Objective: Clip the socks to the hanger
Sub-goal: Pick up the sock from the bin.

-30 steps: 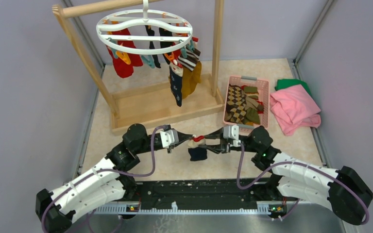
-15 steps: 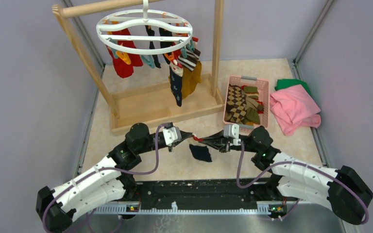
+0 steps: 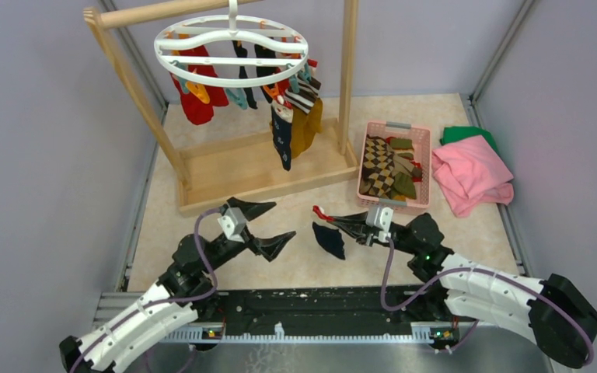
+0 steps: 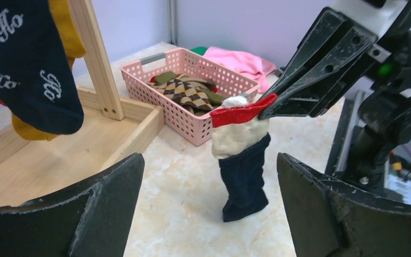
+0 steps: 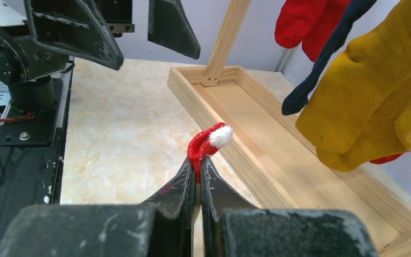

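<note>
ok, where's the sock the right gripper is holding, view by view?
Top external: sock hangs at centre from the right gripper, between the two arms.
Left wrist: sock sits right of centre, hanging by its red cuff from the closed fingers.
Right wrist: sock shows only its red cuff and white bobble, at centre, just above the fingertips.
Shared landmark: wooden rack base.

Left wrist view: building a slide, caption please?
Right gripper pinches a navy sock by its red cuff, framed by the open left gripper.
</note>
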Tool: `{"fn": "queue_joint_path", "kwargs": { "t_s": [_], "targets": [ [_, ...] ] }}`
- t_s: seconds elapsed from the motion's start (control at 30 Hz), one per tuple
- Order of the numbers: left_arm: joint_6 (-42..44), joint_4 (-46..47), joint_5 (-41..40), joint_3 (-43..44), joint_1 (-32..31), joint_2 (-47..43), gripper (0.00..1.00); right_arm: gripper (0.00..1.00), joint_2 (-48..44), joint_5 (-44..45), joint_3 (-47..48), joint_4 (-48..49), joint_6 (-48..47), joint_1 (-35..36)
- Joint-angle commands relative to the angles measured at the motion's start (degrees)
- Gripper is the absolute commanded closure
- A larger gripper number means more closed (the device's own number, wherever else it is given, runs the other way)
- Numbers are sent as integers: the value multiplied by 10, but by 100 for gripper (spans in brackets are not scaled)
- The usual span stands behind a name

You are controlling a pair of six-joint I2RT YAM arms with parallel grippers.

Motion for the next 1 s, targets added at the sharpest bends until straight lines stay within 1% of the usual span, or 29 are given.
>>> {"fn": "queue_joint_path", "kwargs": {
  "t_s": [0.0, 0.1, 0.2, 0.27, 0.37, 0.43, 0.53, 0.6, 0.63, 0.67, 0.73, 0.77, 0.8, 0.9, 0.93, 0.97],
  "targets": [
    [-94, 75, -30, -51, -1, -67, 1, 100, 13, 0, -7, 83, -16, 8],
    [-106, 126, -12, -80, -1, -69, 1, 100, 24, -6, -12, 113, -14, 9],
    [-111, 179, 7, -87, -1, -26, 1, 100, 26, -4, -9, 121, -8, 10],
    [-99, 214, 24, -88, 0, 8, 1, 100, 26, -7, -6, 118, -6, 12],
    [-40, 271, 62, -90, 0, 62, 2, 100, 27, -22, 2, 110, -5, 13],
    [12, 321, 93, -94, 0, 97, 6, 100, 29, -39, 3, 111, -3, 13],
    [49, 387, 125, -95, 2, 147, 9, 100, 29, -46, 5, 110, -1, 17],
    [51, 407, 149, -85, 5, 178, 13, 100, 27, -51, 7, 105, -2, 18],
    [51, 410, 159, -78, 6, 193, 17, 100, 25, -53, 7, 102, -2, 18],
    [46, 415, 162, -74, 6, 206, 21, 100, 25, -55, 7, 102, -1, 18],
    [37, 430, 167, -70, 8, 228, 25, 100, 27, -59, 7, 103, -2, 19],
    [37, 441, 170, -70, 8, 237, 29, 100, 29, -60, 7, 106, -1, 19],
    [18, 449, 167, -71, 8, 244, 32, 100, 31, -61, 7, 106, 0, 18],
    [4, 467, 161, -73, 9, 255, 34, 100, 36, -63, 7, 109, 0, 20],
    [0, 475, 165, -73, 9, 259, 36, 100, 38, -64, 7, 110, 0, 20],
    [-6, 483, 169, -73, 9, 263, 40, 100, 39, -65, 7, 111, 0, 20]
  ]
}}
